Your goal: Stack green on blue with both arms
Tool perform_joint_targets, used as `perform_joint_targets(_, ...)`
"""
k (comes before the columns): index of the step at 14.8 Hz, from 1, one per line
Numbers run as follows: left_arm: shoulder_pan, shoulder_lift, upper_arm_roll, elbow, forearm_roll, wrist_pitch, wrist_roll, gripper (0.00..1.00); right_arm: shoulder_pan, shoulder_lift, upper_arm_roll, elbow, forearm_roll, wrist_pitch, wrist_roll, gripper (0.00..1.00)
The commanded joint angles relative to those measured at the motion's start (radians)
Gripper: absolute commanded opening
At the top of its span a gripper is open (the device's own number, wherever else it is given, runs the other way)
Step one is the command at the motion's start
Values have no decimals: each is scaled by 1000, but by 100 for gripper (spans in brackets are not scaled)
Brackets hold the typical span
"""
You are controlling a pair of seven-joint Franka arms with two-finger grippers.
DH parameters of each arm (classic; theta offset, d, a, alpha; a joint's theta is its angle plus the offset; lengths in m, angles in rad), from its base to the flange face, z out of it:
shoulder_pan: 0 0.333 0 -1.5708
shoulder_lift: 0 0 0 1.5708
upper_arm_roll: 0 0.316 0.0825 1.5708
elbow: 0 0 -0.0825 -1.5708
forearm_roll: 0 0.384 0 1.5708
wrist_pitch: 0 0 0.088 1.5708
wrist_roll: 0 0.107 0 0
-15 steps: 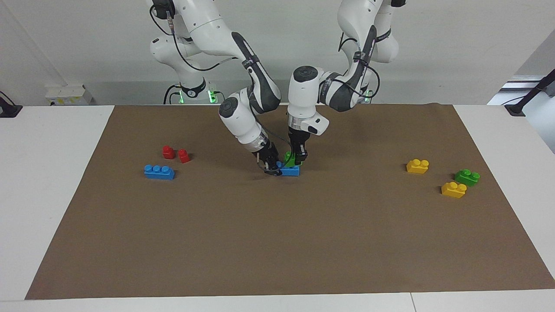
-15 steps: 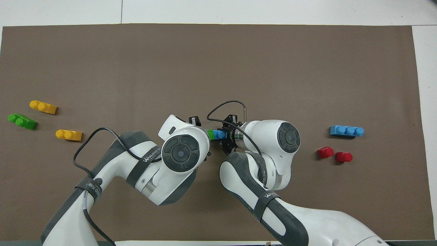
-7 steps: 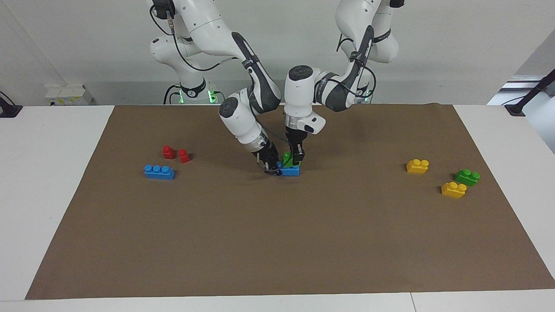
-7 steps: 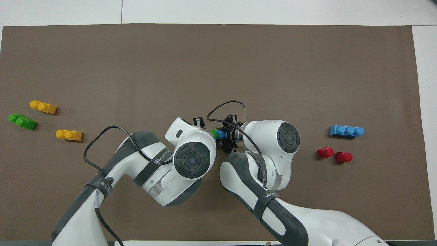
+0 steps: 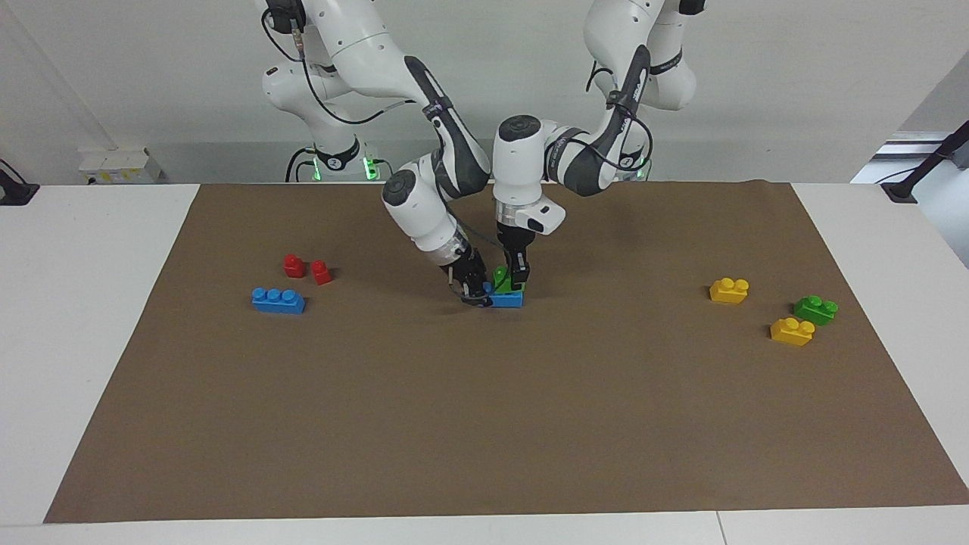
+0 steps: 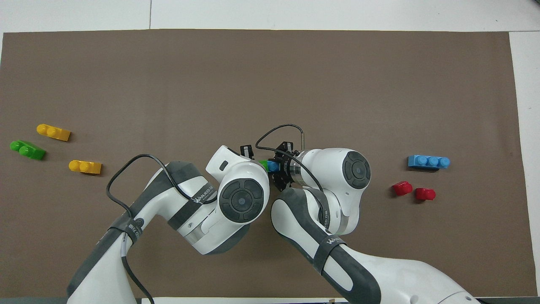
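Observation:
A blue brick (image 5: 509, 300) lies on the brown mat (image 5: 484, 424) at mid-table. My right gripper (image 5: 475, 292) is shut on the end of it that points toward the right arm's end of the table. A green brick (image 5: 500, 278) rests on top of that blue brick, and my left gripper (image 5: 518, 281) comes straight down and is shut on it. In the overhead view only a sliver of the green brick (image 6: 263, 164) and one blue stud (image 6: 273, 166) show between the two wrists. The left gripper is hidden there.
A second blue brick (image 5: 278, 300) and two red bricks (image 5: 294, 265) lie toward the right arm's end. Two yellow bricks (image 5: 729, 290) and another green brick (image 5: 815, 309) lie toward the left arm's end.
My left gripper has shifted a little toward the right arm's end with the green brick, which now sits squarer on the blue one. The right gripper has held still.

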Motion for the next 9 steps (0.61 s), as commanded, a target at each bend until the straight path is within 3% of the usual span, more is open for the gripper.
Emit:
perform_joint_targets(1, -15, 84, 19, 20, 22, 39, -50, 0, -2, 12, 2, -11, 33, 31, -30, 0)
perform_joint_targets(2, -15, 84, 19, 20, 38, 34, -50, 0, -2, 12, 2, -11, 33, 31, -30, 0)
perform_joint_targets(3, -15, 85, 18, 20, 61, 29, -46, 7, -2, 12, 3, -11, 33, 31, -31, 0)
perform_joint_targets(4, -17, 84, 16, 19, 72, 28, -40, 99, -4, 12, 2, -11, 33, 30, -31, 0)
perform_joint_targets(9, -4, 38, 13, 17, 72, -7, -27, 100, -7, 10, 2, -11, 33, 28, -30, 0)
